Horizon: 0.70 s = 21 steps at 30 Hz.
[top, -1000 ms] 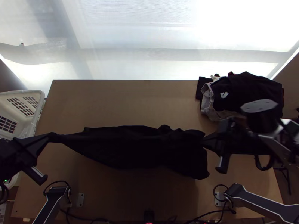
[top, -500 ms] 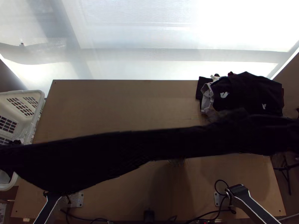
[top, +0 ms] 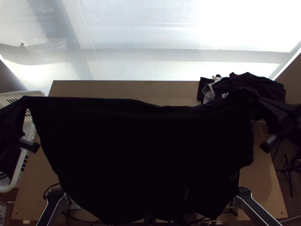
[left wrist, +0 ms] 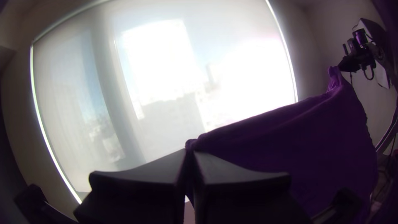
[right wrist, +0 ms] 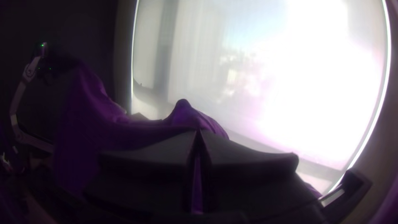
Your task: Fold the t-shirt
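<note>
Spreads the shirt (top: 143, 158) from a long slanting band, half a second ago, into a broad dark sheet falling toward 6 o'clock. Takes left gripper (top: 24, 98) and right gripper (top: 260, 101) farther apart than a second ago, both nearer 12 o'clock.

Hangs raised in front of the top view's middle, with upper edge strung between 9 and 3 o'clock and lower edge dipping near 6. Covers much of the table (top: 86, 88). Cannot tell whether single or doubled.

At 9 o'clock, pinches a gathered bit of shirt with left gripper (left wrist: 190, 151), tips pressed together on the cloth. At 3 o'clock, pinches shirt likewise between the tips of right gripper (right wrist: 198, 132), with folds of cloth just beyond. Cannot tell which part of the garment in either grip.

Near 2 o'clock, on the table's far corner, heaped clothes (top: 263, 84), partly behind the shirt. Beside the table at 9 o'clock, white basket (top: 35, 93). Toward 12 o'clock, bright window (top: 131, 64). At 7 and 5 o'clock, arm links (top: 50, 207).
</note>
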Available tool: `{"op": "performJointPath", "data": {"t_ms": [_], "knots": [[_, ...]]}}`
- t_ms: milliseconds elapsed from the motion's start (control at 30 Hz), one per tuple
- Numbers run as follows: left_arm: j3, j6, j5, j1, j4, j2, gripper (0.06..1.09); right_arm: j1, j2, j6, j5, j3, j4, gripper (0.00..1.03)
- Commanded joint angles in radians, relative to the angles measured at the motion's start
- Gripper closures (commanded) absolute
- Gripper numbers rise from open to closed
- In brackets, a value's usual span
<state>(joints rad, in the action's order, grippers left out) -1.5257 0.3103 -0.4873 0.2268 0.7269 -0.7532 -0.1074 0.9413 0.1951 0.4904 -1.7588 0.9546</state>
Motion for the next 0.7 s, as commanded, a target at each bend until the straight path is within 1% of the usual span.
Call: {"op": "performJointPath", "data": {"t_ms": [0, 33, 67, 133, 233, 267, 333, 400, 500, 567, 667], "knots": [[0.205, 0.079, 0.003, 0.066, -0.251, -0.271, 1.05, -0.035, 0.304, 0.095, -0.032, 0.219, -0.174, 1.0], [0.205, 0.092, 0.003, 0.068, -0.27, -0.337, 1.05, -0.058, 0.366, 0.145, -0.062, 0.229, -0.177, 1.0], [0.205, 0.119, 0.007, 0.066, -0.288, -0.399, 1.05, -0.069, 0.432, 0.152, -0.095, 0.236, -0.201, 1.0], [0.182, 0.127, 0.021, 0.046, -0.316, -0.508, 1.05, -0.067, 0.547, 0.167, -0.101, 0.236, -0.249, 1.0], [0.165, 0.151, 0.073, 0.017, -0.383, -0.657, 1.05, -0.066, 0.686, 0.178, -0.131, 0.209, -0.355, 1.0], [0.154, 0.17, 0.092, 0.005, -0.386, -0.71, 1.05, -0.069, 0.738, 0.176, -0.144, 0.173, -0.356, 1.0], [0.134, 0.176, 0.098, -0.015, -0.388, -0.808, 1.05, -0.074, 0.834, 0.184, -0.171, 0.11, -0.356, 1.0], [0.104, 0.177, 0.116, -0.044, -0.392, -0.9, 1.05, -0.075, 0.912, 0.187, -0.23, 0.051, -0.359, 1.0], [0.042, 0.204, 0.164, -0.095, -0.394, -0.997, 1.05, -0.083, 0.995, 0.182, -0.293, -0.028, -0.404, 1.0], [-0.004, 0.24, 0.211, -0.116, -0.399, -1.061, 1.05, -0.101, 1.047, 0.182, -0.322, -0.097, -0.412, 1.0], [-0.05, 0.26, 0.251, -0.119, -0.402, -1.155, 1.05, -0.143, 1.107, 0.185, -0.335, -0.166, -0.402, 1.0]]}}
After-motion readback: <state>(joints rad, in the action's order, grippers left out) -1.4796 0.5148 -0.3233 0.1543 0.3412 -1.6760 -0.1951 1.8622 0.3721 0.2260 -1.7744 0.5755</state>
